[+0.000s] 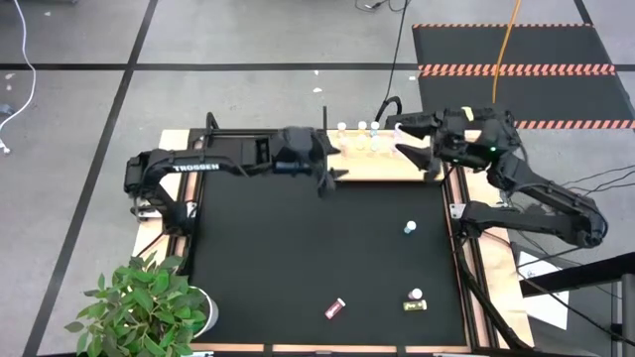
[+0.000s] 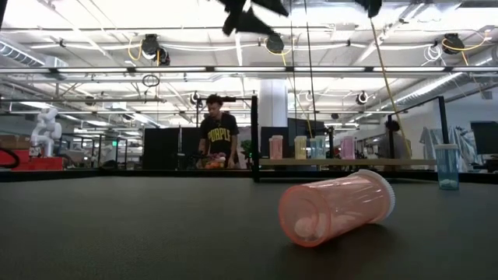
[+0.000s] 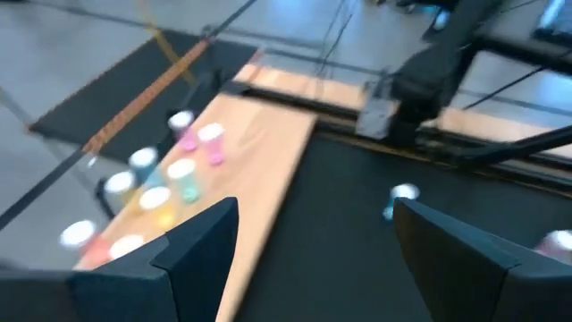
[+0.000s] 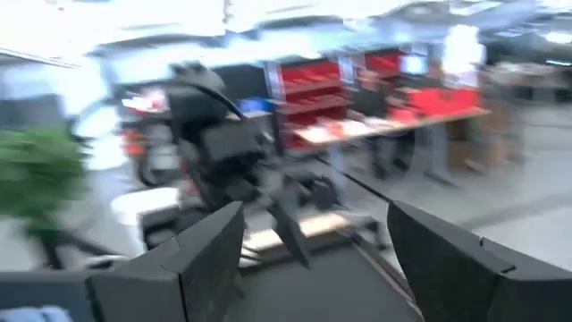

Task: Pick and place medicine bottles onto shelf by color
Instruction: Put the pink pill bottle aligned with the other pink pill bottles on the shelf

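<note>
High view shows the shelf [image 1: 382, 159], a pale wooden board lying along the far edge of the black mat [image 1: 298, 248]. Several small medicine bottles [image 1: 359, 137] with white caps stand in a cluster on the shelf's far side. The left gripper [image 1: 332, 178] hangs just beside the shelf's left end, over the mat, with its fingers spread apart and nothing between them. The right gripper [image 1: 415, 137] is at the shelf's right end, above the board, its fingers also wide apart and empty.

Four bottles remain off the shelf. A blue bottle [image 1: 409, 228] stands on the mat, near the shelf and towards its right end. A red bottle [image 1: 335, 308] lies on its side well apart from the shelf, near the mat's opposite edge. A yellow-green bottle [image 1: 415, 300] lies further right along that same edge, with a pink one standing right beside it.

Low view shows the red bottle [image 2: 334, 208] on its side close to the lens, the blue one [image 2: 447, 166] upright behind it, and a row of coloured bottles on the shelf [image 2: 342, 162] beyond. A person [image 2: 219, 138] stands in the room behind the shelf.

A potted plant [image 1: 149, 302] sits far from the shelf, beside the mat's near left corner.
</note>
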`<move>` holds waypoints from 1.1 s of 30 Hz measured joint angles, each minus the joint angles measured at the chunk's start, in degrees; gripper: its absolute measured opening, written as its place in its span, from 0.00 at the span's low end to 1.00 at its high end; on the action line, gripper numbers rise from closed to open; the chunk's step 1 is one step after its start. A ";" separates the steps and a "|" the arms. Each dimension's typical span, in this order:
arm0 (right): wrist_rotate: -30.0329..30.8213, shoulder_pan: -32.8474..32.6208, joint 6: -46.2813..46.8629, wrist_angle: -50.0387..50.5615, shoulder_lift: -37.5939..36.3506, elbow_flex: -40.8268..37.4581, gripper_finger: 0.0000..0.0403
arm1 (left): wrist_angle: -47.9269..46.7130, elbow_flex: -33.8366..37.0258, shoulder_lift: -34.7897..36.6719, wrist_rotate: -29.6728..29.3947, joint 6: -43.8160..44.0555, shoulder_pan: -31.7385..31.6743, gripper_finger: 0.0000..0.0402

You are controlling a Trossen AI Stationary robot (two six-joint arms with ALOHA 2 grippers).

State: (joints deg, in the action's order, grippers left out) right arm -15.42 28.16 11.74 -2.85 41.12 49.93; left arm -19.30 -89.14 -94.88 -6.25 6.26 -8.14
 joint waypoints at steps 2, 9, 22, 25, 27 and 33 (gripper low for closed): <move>-3.68 -0.91 1.67 -0.14 -0.02 1.32 0.67 | 0.96 0.00 0.01 -2.90 0.48 3.15 0.71; -19.26 -4.32 11.82 -3.95 0.10 1.86 0.67 | 2.24 0.00 -0.41 -14.54 9.19 12.92 0.63; -19.15 -13.00 14.95 -4.18 0.90 -5.00 0.67 | 3.75 0.00 -16.22 -13.23 37.82 29.95 0.60; -18.90 -15.21 16.24 -4.30 0.79 -7.53 0.67 | 6.09 0.02 -19.95 -12.89 45.11 33.23 0.60; -18.89 -16.48 17.35 -4.08 0.79 -8.96 0.67 | 6.31 0.00 -21.69 -12.49 49.64 34.91 0.60; -17.10 -20.52 17.91 -4.00 0.03 -11.32 0.67 | 5.58 0.04 -24.09 -11.59 58.72 38.06 0.60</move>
State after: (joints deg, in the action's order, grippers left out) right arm -32.52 7.64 29.64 -6.85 41.16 38.61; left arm -13.72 -89.10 -118.98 -17.84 64.98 29.92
